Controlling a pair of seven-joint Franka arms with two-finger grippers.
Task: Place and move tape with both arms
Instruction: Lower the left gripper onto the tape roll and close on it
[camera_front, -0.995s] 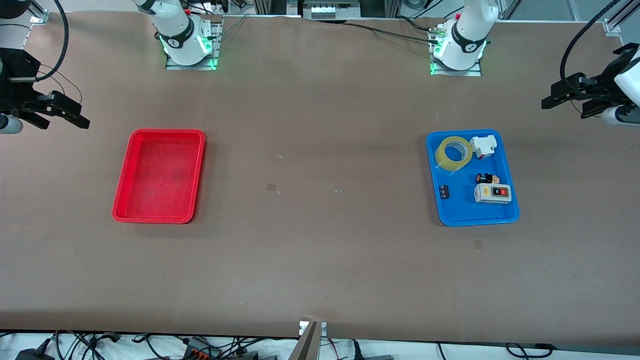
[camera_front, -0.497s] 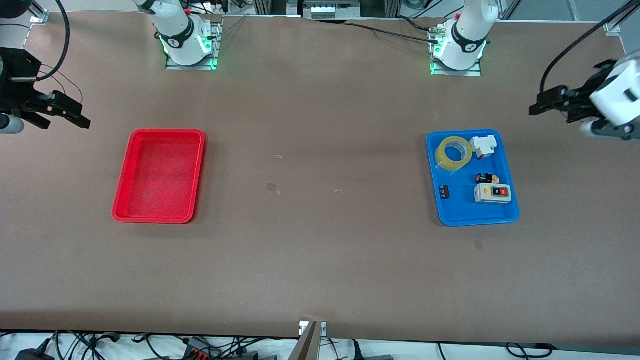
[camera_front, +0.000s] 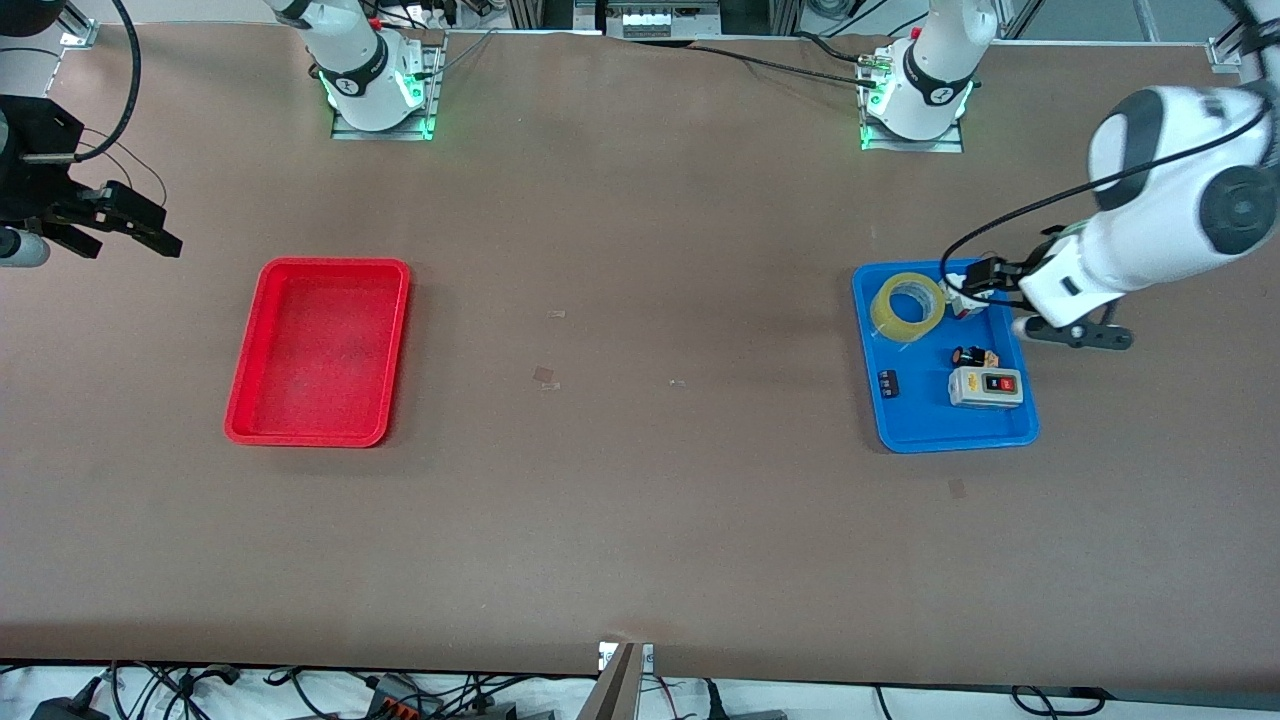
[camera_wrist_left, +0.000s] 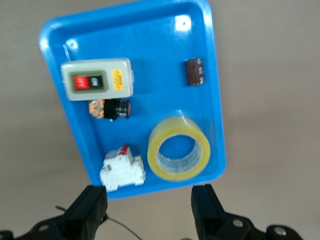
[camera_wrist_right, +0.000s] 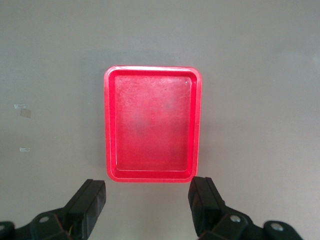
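The right hand (camera_front: 120, 228) hangs in the air over the brown counter (camera_front: 640, 480) at the right arm's end, its fingers (camera_wrist_right: 87, 202) spread wide with nothing between them; this arm waits. The red tray (camera_front: 320, 350) lies on the counter well apart from the blue tray (camera_front: 905, 430), toward the right arm's end, and the right wrist view looks straight down on it.

The blue tray sits toward the left arm's end of the counter. The tape (camera_front: 907, 306) lies flat in the blue tray's corner farthest from the front camera, on the side toward the red tray, hole upward. Just beside it in the blue tray is a white breaker block (camera_front: 958, 297). Nearer the front camera in the blue tray lie a small black-and-orange part (camera_front: 973, 356), a dark chip (camera_front: 889, 384) and a grey switch box (camera_front: 985, 387) with a red button.

The left hand (camera_front: 985, 278) is over the blue tray's edge by the white breaker block, near the tape but not touching it. In the left wrist view its fingers (camera_wrist_left: 206, 205) stand wide apart, holding nothing, with the tape (camera_wrist_left: 179, 148) below them.
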